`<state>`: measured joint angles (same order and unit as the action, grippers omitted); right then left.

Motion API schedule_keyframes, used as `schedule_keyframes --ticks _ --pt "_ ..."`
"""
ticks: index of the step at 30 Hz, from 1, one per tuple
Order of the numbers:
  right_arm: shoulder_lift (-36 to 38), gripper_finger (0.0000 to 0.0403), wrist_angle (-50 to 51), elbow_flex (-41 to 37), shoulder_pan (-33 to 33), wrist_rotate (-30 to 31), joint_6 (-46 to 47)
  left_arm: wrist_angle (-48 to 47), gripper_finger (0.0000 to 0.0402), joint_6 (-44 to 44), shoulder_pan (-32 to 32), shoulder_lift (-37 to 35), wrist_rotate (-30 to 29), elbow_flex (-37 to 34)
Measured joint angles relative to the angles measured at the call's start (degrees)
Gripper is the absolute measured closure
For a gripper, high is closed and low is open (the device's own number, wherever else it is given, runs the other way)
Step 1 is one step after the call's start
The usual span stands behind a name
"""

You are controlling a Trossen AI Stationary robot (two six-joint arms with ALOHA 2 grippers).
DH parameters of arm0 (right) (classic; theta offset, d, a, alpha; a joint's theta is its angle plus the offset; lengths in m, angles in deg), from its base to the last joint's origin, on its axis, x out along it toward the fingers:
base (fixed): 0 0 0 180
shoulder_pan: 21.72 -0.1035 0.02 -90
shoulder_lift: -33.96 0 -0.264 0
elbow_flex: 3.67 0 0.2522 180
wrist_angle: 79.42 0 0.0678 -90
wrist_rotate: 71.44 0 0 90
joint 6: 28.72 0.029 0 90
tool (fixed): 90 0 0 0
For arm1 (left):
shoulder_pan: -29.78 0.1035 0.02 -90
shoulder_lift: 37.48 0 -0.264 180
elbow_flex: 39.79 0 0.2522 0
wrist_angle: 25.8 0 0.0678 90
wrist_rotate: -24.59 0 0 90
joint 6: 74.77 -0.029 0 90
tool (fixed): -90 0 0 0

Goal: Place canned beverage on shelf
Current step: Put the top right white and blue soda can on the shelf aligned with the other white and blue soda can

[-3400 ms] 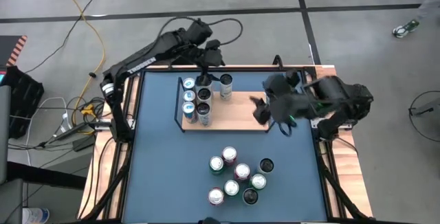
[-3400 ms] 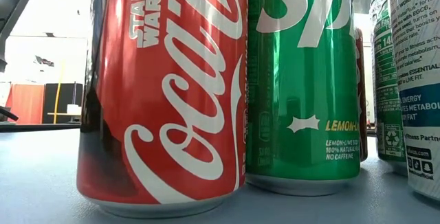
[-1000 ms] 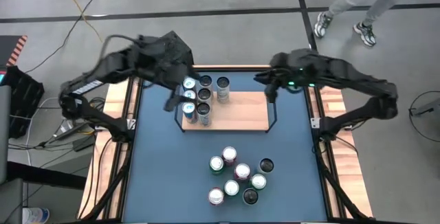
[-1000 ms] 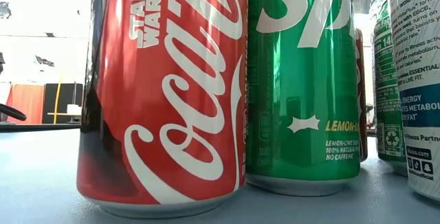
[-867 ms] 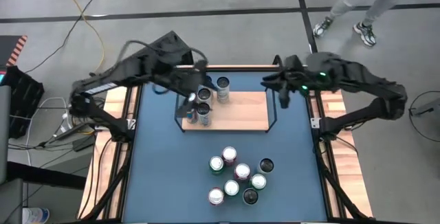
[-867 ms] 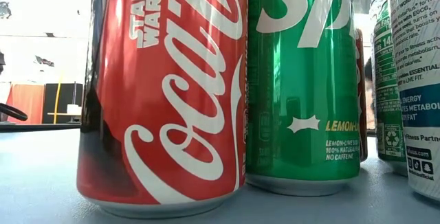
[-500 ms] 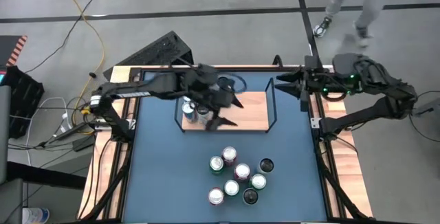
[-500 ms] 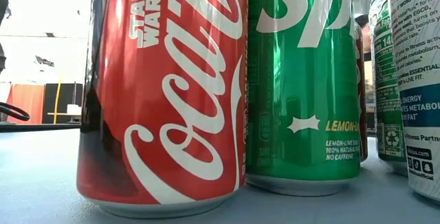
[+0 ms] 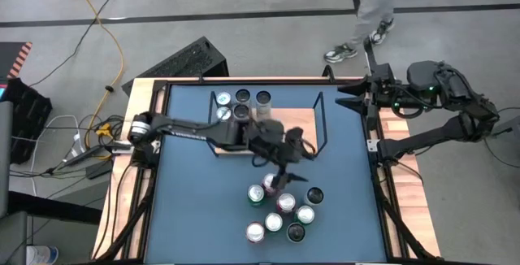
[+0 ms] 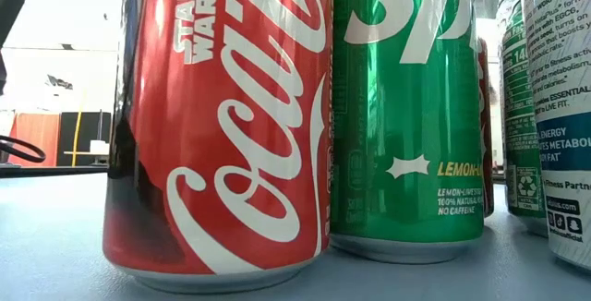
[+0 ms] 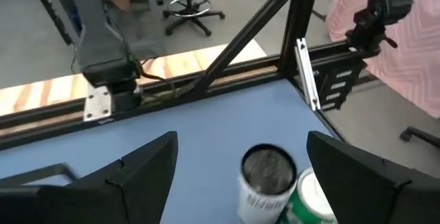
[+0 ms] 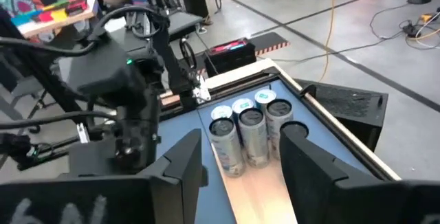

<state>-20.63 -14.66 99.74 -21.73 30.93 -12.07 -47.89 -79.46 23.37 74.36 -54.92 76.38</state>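
Seven-odd cans (image 9: 280, 208) crowd under the left gripper (image 9: 280, 177), its fingers wide and empty; descending could topple neighbours. The right gripper (image 9: 351, 96), apparently part-open and empty, waits beside the shelf (image 9: 302, 127).

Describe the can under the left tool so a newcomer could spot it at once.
On the large blue tabletop, in front of the light-wood shelf board, stands a cluster of upright cans. The white-bodied, black-topped can is the one at the cluster's right edge, framed by the open left tool, beside a green can.

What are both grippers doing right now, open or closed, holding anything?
Left gripper: open, empty, over the loose cans.
Right gripper: open, empty.
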Motion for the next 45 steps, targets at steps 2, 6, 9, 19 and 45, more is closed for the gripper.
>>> schedule_keyframes --ticks 2,6,9,19,45 --pt "-0.04 0.0226 0.56 0.00 0.00 -0.21 0.00 2.09 0.0093 0.88 -1.89 1.49 -2.55 0.00" --pt "-0.02 0.0227 1.67 0.00 0.02 -0.20 0.00 6.47 0.0093 3.13 -5.83 3.95 -9.71 0.02" --pt "0.14 0.0227 1.87 0.00 0.00 -0.23 0.00 10.18 0.0093 4.87 -8.36 5.76 -15.64 0.02" --pt "4.90 0.0227 7.07 -0.02 0.02 -0.29 -0.61 17.42 0.0093 7.61 -9.64 11.45 -24.98 0.02" --pt "10.73 0.0227 10.42 -0.02 0.04 -0.33 0.07 8.78 0.0093 16.95 -11.61 14.98 -29.42 2.10"
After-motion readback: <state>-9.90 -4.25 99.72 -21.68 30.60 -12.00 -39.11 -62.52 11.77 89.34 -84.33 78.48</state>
